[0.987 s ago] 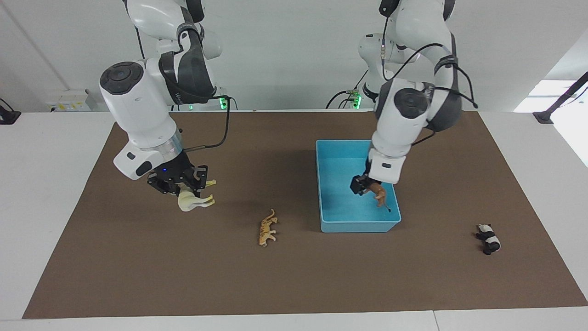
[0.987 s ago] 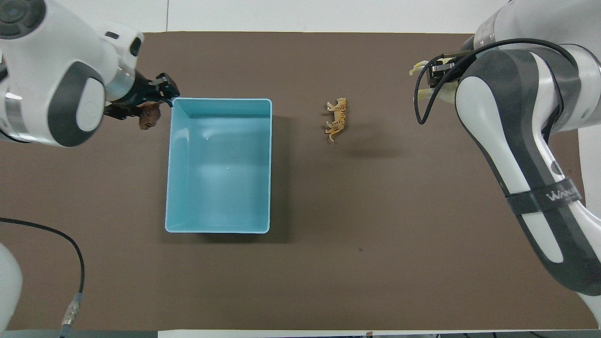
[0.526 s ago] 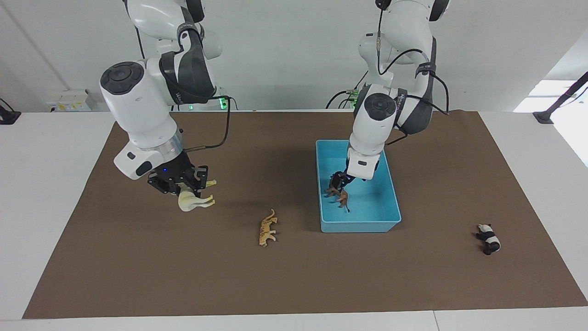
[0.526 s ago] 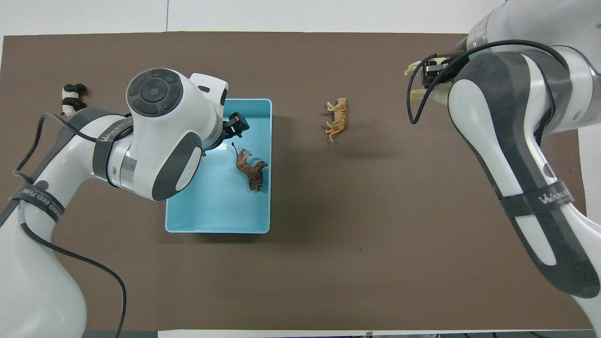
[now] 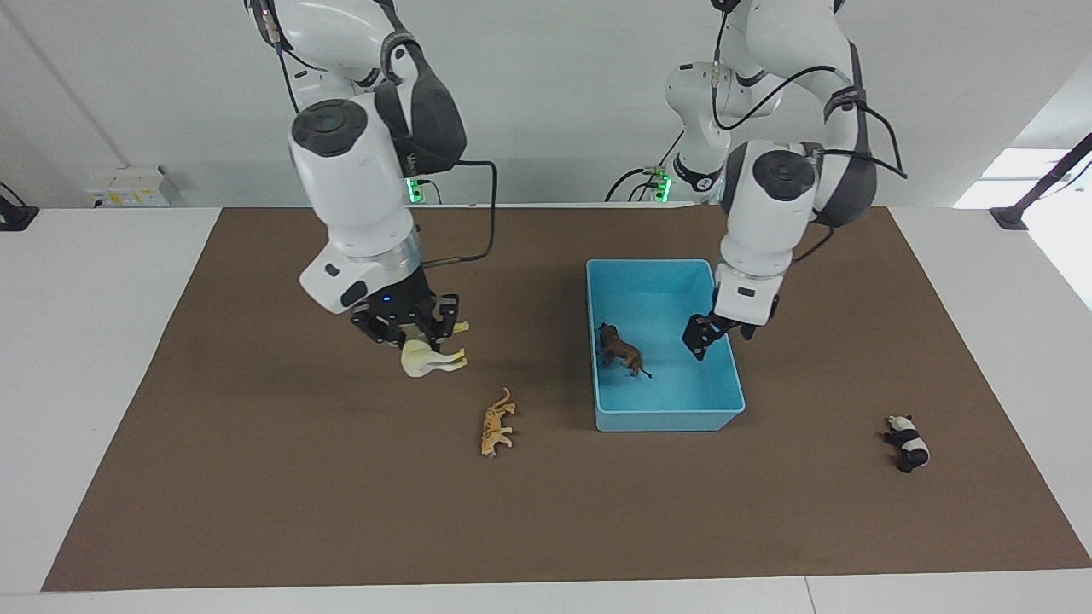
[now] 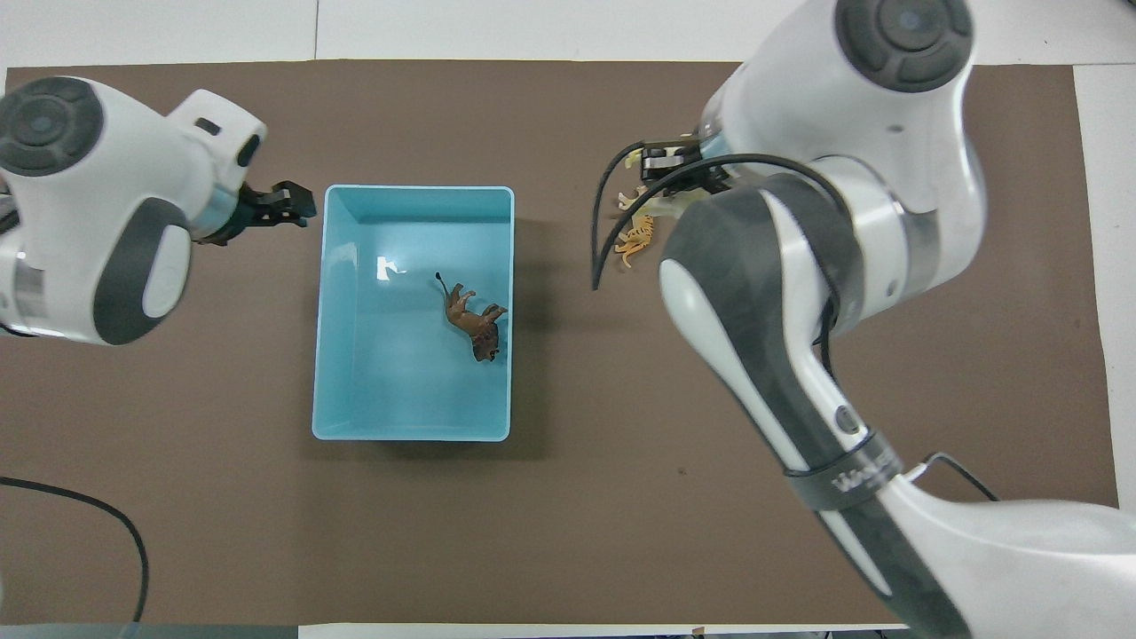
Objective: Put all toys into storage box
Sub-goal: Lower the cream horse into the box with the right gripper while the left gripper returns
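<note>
The right gripper [image 5: 408,334] jaws grip the horse [image 5: 429,359] by its back over the bench [image 5: 256,477]; light, rigid plastic. The left gripper [image 5: 715,333] hangs empty just beside the box [image 5: 665,418], jaws apparently open; lion [image 5: 621,350] inside.

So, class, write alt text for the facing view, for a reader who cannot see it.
The right pincer holds a cream horse above the brown mat, while the left pincer, empty, hangs just beside the blue box, where a brown lion lies. A tiger lies on the mat beside the box; a panda lies toward the left arm's end.
</note>
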Controlling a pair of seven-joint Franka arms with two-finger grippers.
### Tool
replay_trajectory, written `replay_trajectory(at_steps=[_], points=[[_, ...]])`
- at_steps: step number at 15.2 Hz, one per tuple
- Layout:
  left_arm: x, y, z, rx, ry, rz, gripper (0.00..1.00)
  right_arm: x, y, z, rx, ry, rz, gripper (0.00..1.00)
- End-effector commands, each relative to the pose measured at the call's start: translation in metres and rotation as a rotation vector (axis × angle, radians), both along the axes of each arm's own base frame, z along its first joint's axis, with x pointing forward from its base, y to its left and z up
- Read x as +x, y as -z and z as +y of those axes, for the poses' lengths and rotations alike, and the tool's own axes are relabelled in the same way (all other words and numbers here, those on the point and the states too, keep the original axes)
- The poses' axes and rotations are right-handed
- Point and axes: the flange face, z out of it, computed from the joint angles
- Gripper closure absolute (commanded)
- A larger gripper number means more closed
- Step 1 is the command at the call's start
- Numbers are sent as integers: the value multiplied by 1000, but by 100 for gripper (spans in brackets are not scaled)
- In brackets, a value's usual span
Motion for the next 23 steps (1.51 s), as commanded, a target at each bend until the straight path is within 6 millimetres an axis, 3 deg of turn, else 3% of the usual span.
replay_trajectory(at_steps=[1, 5, 8, 10, 13, 14, 15, 20, 22, 23], points=[[15, 21, 47, 27, 47, -47, 0, 2, 25, 55, -3, 6, -26, 100], [71, 77, 100, 119, 84, -45, 0, -7, 85, 132, -25, -2, -79, 100], [86, 107, 136, 96, 79, -95, 0, -16, 110, 156, -23, -22, -89, 100], [92, 109, 134, -19, 0, -192, 0, -35, 127, 183, -20, -59, -105, 100], [90, 118, 129, -59, -21, -197, 0, -44, 130, 193, -10, -64, -98, 100], [90, 119, 129, -58, -21, -199, 0, -50, 131, 198, -4, -42, -91, 60], [90, 123, 128, -56, -15, -194, 0, -57, 128, 204, 2, -2, -83, 1], [73, 166, 120, 0, 56, -162, 0, -57, 127, 194, -41, 80, -32, 0], [72, 167, 120, -1, 53, -155, 0, -43, 118, 169, -79, 124, -12, 0], [73, 166, 118, -4, 53, -146, 0, -24, 106, 141, -101, 171, -18, 0]])
